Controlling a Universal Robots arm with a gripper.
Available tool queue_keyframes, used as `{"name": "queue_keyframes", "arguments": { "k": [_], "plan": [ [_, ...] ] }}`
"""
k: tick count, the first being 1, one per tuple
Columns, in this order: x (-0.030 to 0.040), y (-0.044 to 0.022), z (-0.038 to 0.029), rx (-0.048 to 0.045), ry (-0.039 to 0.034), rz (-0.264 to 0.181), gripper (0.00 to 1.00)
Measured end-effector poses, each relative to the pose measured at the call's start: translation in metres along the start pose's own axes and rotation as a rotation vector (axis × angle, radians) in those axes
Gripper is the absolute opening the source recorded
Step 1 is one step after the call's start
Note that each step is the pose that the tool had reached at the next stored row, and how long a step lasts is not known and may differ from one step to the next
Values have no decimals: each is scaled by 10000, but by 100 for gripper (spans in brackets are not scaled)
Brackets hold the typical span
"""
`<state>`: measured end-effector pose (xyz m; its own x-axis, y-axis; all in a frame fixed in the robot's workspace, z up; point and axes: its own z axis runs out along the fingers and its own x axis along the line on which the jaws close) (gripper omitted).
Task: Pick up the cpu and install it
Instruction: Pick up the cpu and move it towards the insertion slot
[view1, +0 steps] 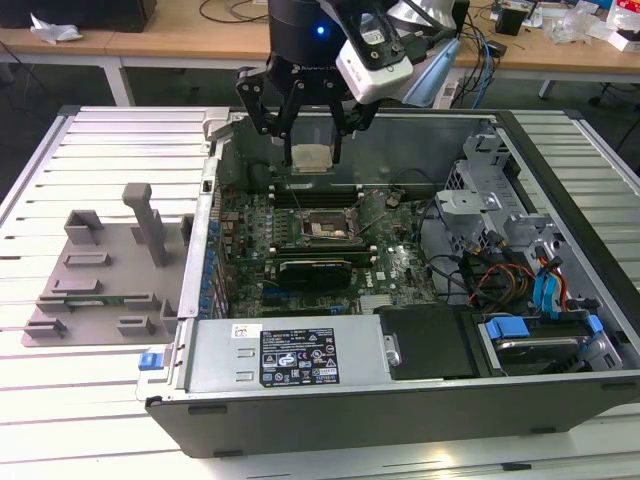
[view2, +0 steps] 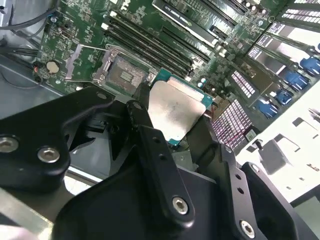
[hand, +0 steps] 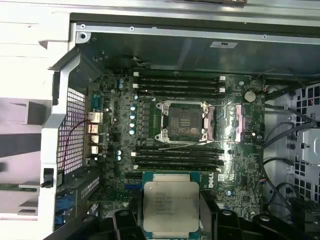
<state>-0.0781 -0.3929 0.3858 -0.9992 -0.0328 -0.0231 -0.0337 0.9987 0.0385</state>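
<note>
The cpu (view1: 311, 158) is up in the air, pinched by its edges between the black jaws, which are clamped on it from two sides. In the exterior view it sits in the upper middle of the frame, hanging over the open computer case (view1: 400, 405), above the far part of the green motherboard (view1: 392, 268). It's held pretty much flat, silvery plate up, with the green edge peeking out in both wrist views (view2: 177, 107) (hand: 171, 207).

The socket (view1: 326, 228) is apart from the chip, a bit lower in the exterior view's frame. It's empty and open: in both wrist views you can see the bare contact square (view2: 122, 75) (hand: 184, 122), and its metal cover plate (view2: 82, 62) is flipped back to one side. Long black memory slots (hand: 177, 80) run along both sides of it.

One black finger (view2: 150, 140) crosses right in front of the second wrist view, touching the edge of the chip.

Off to the exterior view's left, a grey plastic fixture (view1: 100, 280) with upright blocks sits on the white slatted desk (view1: 60, 420), just beside the case. Blue drive brackets (view1: 520, 330) are at the lower right of that frame, inside the case.
</note>
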Motion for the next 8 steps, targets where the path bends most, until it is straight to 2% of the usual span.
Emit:
{"name": "queue_keyframes", "arguments": {
  "k": [5,8],
  "plan": [
    [-22,-2,26,-9,0,-2,55],
    [-30,-4,98,-9,1,-2,55]
  ]
}}
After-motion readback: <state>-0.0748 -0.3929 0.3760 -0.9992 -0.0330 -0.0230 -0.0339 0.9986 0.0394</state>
